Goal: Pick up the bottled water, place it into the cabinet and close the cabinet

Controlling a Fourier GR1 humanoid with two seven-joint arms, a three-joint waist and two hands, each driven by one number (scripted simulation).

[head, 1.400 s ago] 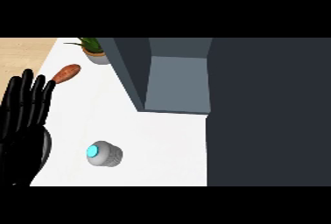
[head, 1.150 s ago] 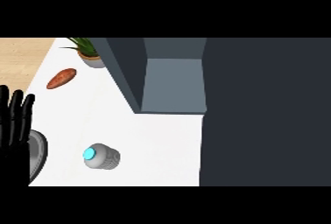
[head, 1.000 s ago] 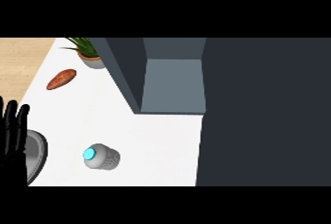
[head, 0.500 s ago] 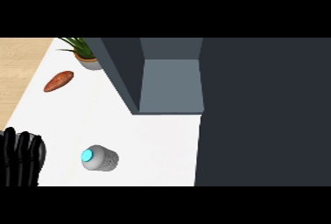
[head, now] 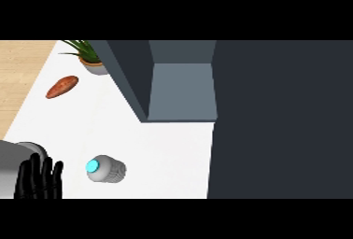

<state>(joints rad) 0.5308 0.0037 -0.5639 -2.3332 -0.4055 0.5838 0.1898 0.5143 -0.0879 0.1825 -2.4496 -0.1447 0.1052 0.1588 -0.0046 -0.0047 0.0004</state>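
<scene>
Bottled water (head: 105,168), one only, stands on the white table (head: 165,154), seen from above, just right of the left hand (head: 40,179). Its fingers (head: 47,173) are straight and hold nothing. One cabinet (head: 180,88) is open, one sweet potato (head: 62,87) and one potted plant (head: 89,56) lie far behind.

Upright bottled water (head: 105,169), open cabinet (head: 183,91)

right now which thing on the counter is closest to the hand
The bottle, seen from above with its blue cap, just right of the left hand. The sweet potato and potted plant lie much farther up the counter.
</scene>
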